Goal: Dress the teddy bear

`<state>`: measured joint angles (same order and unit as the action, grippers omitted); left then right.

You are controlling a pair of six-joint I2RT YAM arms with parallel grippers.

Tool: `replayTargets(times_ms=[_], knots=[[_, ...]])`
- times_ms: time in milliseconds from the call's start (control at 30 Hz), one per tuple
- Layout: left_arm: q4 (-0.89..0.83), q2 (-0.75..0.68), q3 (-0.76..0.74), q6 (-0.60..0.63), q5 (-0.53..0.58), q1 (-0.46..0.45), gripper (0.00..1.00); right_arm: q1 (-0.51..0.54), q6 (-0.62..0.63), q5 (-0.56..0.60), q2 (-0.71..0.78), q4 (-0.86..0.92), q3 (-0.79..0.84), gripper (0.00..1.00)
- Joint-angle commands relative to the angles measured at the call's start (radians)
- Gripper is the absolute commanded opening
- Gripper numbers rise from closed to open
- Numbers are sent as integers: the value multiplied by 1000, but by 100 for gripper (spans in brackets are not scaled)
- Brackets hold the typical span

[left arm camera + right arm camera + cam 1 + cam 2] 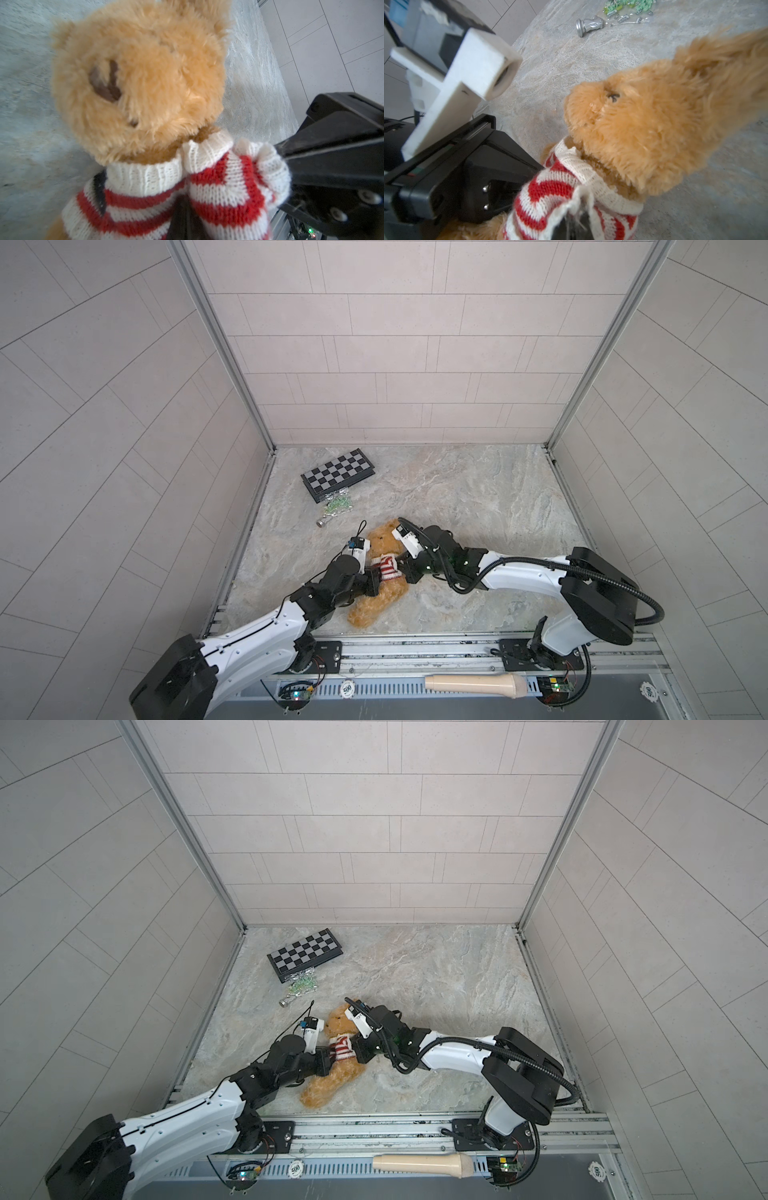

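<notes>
The golden-tan teddy bear lies on the marble tabletop in both top views, head toward the back wall and legs toward the front rail. A red-and-white striped sweater is bunched round its neck and chest. My left gripper comes in from the left and is shut on the sweater's striped knit, below the bear's head. My right gripper reaches in from the right and is shut on a fold of the sweater beside the bear's chin.
A folded chessboard lies at the back left, with a clear bag of green pieces and a silver chess piece in front of it. A cream microphone-shaped object and a poker chip rest on the front rail.
</notes>
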<state>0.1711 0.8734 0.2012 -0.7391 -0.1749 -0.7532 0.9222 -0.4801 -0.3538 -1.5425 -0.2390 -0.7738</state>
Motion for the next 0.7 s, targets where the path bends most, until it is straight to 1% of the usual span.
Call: replayTargets(times_ms=[0,133,233,333,467,567,667], knots=[[-76,-10,-18,24,23,3,1,5,-7,13,45,77,-2,0],[-93,-28,-18,33,30,9,0,4,-11,39,133,90,34,0],[-93,-17,-20,45,31,17,0,4,-13,34,201,78,70,0],[-80,3,-26,58,35,24,0,4,-43,-12,251,40,101,0],[-66,38,-22,76,35,32,0,4,-72,-57,297,45,105,0],[-79,56,-3,95,38,40,0,4,-96,-42,337,37,119,0],[-140,23,52,122,37,40,0,5,-99,39,350,102,111,0]])
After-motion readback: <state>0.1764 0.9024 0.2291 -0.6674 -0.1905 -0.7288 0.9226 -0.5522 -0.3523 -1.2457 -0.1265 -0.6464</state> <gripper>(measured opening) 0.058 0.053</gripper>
